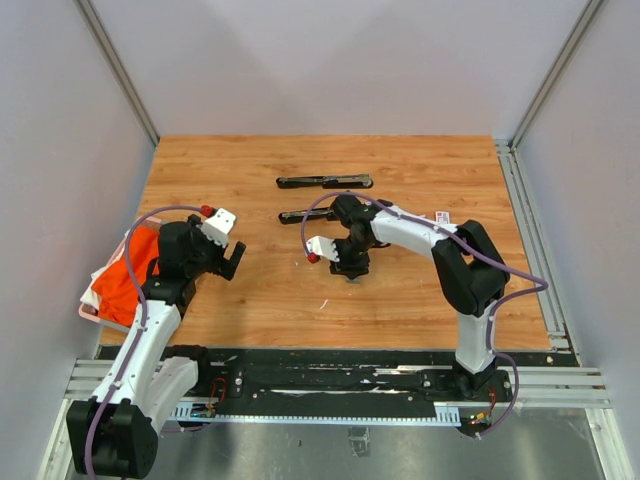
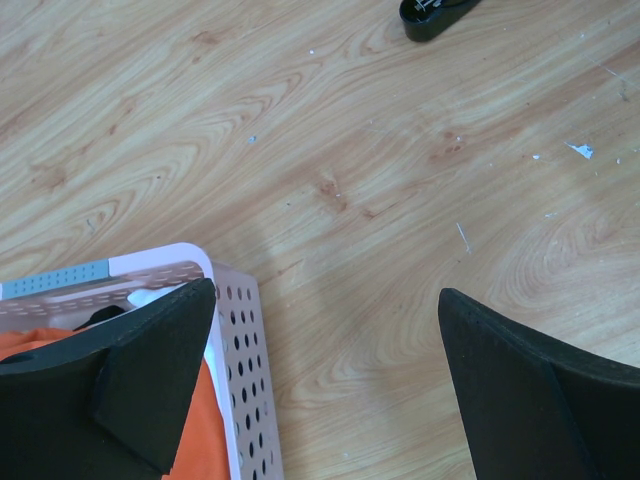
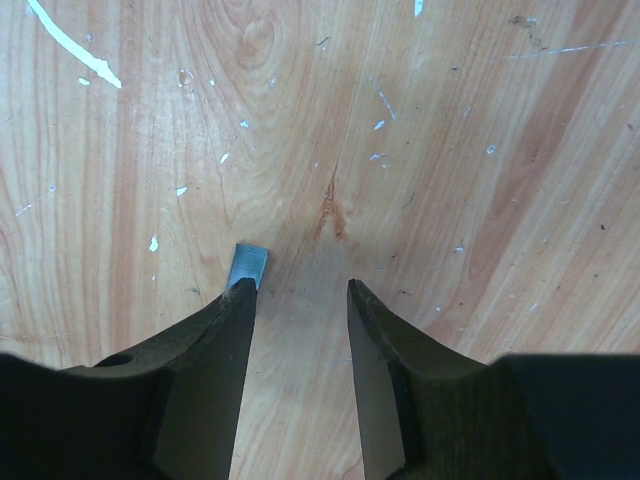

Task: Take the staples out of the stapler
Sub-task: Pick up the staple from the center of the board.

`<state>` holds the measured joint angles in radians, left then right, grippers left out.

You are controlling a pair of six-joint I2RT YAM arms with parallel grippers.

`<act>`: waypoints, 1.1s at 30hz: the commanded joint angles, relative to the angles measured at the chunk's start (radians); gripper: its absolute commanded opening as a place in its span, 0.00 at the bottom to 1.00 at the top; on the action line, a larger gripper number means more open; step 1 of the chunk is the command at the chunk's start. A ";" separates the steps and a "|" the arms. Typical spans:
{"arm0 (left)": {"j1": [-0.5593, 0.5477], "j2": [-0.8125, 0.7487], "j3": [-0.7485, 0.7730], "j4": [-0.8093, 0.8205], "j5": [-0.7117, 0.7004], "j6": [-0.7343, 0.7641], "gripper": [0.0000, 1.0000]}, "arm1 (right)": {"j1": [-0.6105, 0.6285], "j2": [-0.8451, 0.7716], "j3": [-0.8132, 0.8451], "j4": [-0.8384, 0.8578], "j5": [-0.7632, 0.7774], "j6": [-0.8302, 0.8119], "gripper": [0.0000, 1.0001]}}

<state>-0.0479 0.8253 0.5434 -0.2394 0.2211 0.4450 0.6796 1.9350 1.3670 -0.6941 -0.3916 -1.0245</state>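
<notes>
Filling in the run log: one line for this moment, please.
right jaws: apart, staples at one tip, not gripped | left jaws: open, empty, near basket

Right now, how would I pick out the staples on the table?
On the wooden table, look directly below the right gripper, which points down near the middle. The staples are a small squared silvery-grey metal piece lying at the tip of one finger, unlike the thin white flecks scattered around it.
</notes>
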 commanded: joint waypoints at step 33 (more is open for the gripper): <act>0.006 -0.013 -0.004 0.022 0.005 0.009 0.98 | -0.067 0.052 0.112 -0.151 -0.020 -0.004 0.00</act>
<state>-0.0479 0.8227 0.5434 -0.2394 0.2207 0.4454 0.6449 2.0144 1.4540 -0.8097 -0.3962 -1.0183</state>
